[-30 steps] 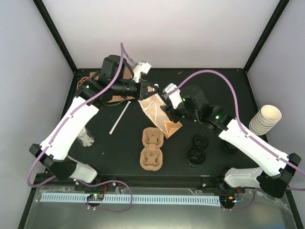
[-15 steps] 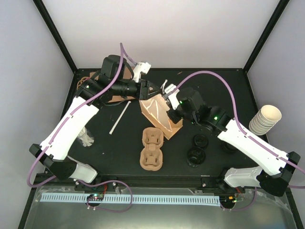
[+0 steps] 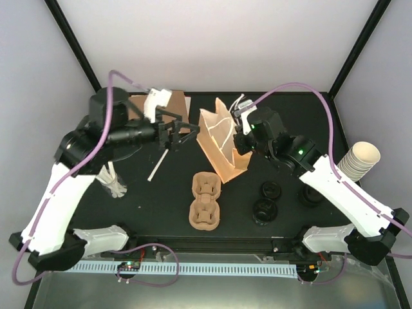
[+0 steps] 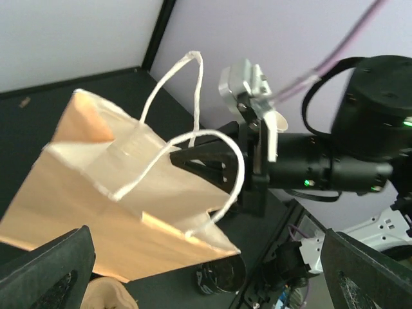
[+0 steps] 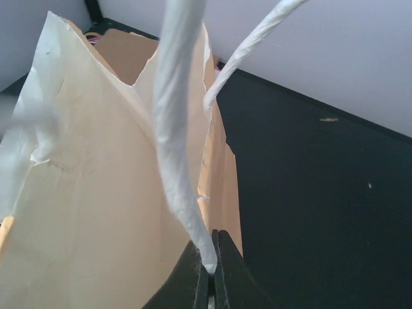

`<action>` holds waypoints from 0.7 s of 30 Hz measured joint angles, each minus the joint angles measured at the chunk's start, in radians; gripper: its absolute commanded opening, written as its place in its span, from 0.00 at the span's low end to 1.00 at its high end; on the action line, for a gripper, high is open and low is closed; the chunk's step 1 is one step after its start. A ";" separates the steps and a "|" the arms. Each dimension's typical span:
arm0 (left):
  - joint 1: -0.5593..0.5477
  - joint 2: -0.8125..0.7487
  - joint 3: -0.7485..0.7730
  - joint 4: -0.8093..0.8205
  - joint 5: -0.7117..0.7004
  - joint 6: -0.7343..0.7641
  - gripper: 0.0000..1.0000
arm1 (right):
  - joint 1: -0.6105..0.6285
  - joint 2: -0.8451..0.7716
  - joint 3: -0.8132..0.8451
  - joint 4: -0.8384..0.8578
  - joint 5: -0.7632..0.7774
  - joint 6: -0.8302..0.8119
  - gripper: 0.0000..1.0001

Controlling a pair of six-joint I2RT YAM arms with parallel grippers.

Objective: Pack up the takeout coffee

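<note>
At bag (image 3: 222,147) mouth, right gripper (image 5: 212,243) pinches handle (image 5: 179,161); left gripper (image 3: 183,132) wide, empty; one cup lid (image 3: 308,198) half-hidden under arm (image 3: 335,187).

Black table (image 3: 154,206) holds pulp tray (image 3: 205,200), cup lids (image 3: 264,208), white stick (image 3: 161,159).

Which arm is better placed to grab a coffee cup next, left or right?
Probably left: the left gripper is free, jaws open, while the right gripper is shut on the handle of the paper bag. The coffee cups do sit nearer the right arm, though.
</note>
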 measured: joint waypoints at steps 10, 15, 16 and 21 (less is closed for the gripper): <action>0.000 -0.166 -0.066 -0.101 -0.184 0.019 0.99 | -0.109 0.017 0.003 -0.042 -0.005 0.105 0.01; 0.000 -0.200 -0.196 -0.119 -0.239 0.019 0.99 | -0.125 0.025 0.003 -0.044 -0.005 0.143 0.01; 0.000 -0.206 -0.237 -0.118 -0.245 0.018 0.99 | -0.127 0.026 0.003 -0.044 -0.006 0.149 0.01; 0.000 -0.223 -0.444 -0.116 -0.265 -0.010 0.99 | -0.158 0.033 0.000 -0.044 -0.032 0.192 0.04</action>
